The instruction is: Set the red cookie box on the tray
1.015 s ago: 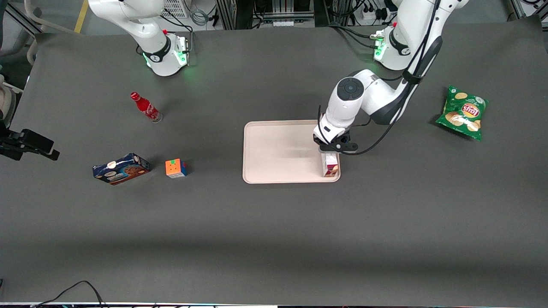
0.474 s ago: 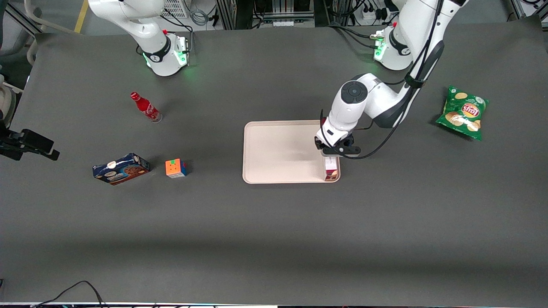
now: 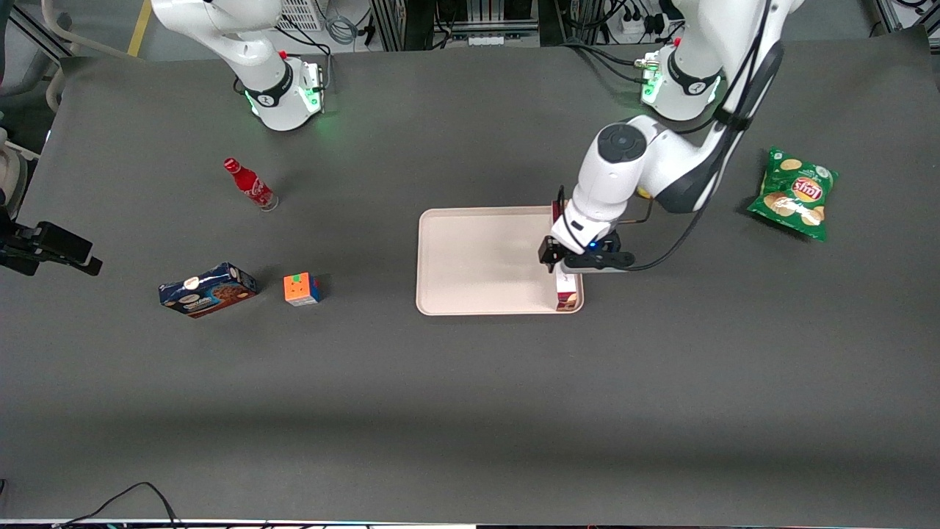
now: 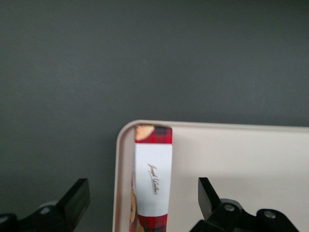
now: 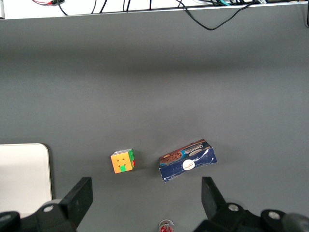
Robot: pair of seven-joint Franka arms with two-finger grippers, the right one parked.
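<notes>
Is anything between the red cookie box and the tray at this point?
Nothing visible: the red cookie box already lies in the tray, along its rim toward the working arm's end. The gripper is open above it, fingers clear of both sides.

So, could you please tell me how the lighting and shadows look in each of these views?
Front view: even light, a broad dark shadow band across the table nearest the camera, green glow at both arm bases. Left wrist view: soft and slightly blurred; the open end effector straddles the red cookie box lying in the tray. Right wrist view: a faint darker band on the table, no glare.
</notes>
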